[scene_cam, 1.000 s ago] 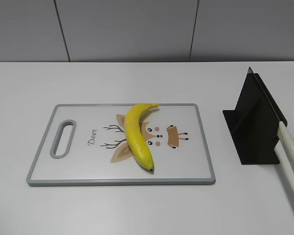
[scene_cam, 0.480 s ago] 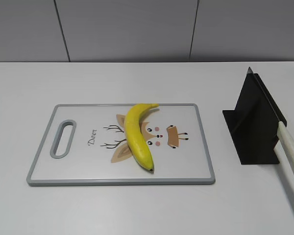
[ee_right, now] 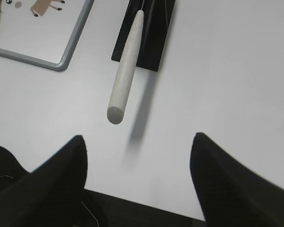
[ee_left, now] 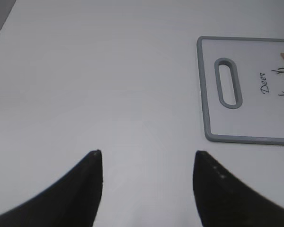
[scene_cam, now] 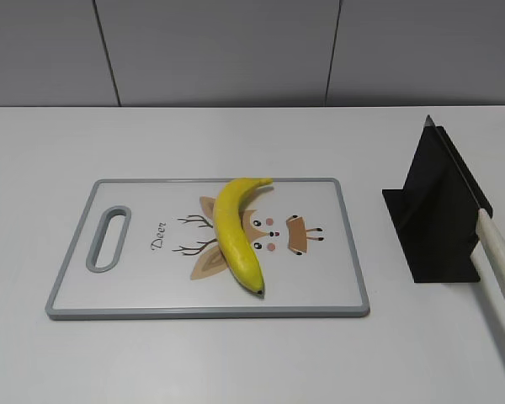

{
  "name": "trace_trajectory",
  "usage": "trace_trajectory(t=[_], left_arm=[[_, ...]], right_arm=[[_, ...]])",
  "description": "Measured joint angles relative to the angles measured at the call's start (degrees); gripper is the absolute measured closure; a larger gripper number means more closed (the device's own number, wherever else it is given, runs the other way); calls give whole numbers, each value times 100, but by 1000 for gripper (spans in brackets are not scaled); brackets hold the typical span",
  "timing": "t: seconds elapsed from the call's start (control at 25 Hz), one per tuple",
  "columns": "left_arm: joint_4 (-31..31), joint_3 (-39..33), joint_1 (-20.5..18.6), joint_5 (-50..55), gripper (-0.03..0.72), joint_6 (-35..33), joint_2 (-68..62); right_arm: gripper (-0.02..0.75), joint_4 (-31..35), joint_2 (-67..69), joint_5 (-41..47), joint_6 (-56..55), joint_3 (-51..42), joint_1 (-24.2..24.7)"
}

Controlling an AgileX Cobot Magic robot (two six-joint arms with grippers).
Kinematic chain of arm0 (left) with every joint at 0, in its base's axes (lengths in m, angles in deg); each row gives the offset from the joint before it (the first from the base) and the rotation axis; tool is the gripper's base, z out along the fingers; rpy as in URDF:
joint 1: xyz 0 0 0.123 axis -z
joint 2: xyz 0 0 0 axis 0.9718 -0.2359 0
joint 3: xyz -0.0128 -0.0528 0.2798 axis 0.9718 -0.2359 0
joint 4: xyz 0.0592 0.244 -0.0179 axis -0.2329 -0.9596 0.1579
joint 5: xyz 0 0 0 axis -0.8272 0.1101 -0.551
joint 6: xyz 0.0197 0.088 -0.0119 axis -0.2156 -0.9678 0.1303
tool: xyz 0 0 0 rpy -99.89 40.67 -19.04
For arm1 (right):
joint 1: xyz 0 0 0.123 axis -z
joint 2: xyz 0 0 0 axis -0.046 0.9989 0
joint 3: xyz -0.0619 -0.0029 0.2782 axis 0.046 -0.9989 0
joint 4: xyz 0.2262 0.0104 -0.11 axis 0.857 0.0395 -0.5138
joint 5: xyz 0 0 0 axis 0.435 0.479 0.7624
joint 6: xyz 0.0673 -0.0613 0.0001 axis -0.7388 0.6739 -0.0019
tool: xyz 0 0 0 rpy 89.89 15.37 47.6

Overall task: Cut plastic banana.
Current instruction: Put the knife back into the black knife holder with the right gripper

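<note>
The plastic banana (scene_cam: 236, 233), glossy yellow with a dark tip, lies whole on the deer-printed cutting board (scene_cam: 76, 252), stem toward the back. A knife with a cream handle (scene_cam: 503, 278) rests in a black stand (scene_cam: 433, 210) at the right; the handle also shows in the right wrist view (ee_right: 125, 75). My left gripper (ee_left: 146, 158) is open and empty over bare table left of the board (ee_left: 208, 123). My right gripper (ee_right: 138, 142) is open and empty, just short of the end of the knife handle. Neither gripper shows in the exterior view.
The white table ends in a grey panelled wall at the back. The table's front edge shows as a dark strip under my right gripper. The board's handle slot (scene_cam: 108, 238) is at its left end.
</note>
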Motion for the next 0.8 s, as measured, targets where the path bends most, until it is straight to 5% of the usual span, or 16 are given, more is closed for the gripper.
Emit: trace_trajectory(t=[0.8], left_arm=[[0, -369, 0, -420, 98, -114, 1455]], right_arm=[[216, 0, -1437, -125, 24, -604, 0]])
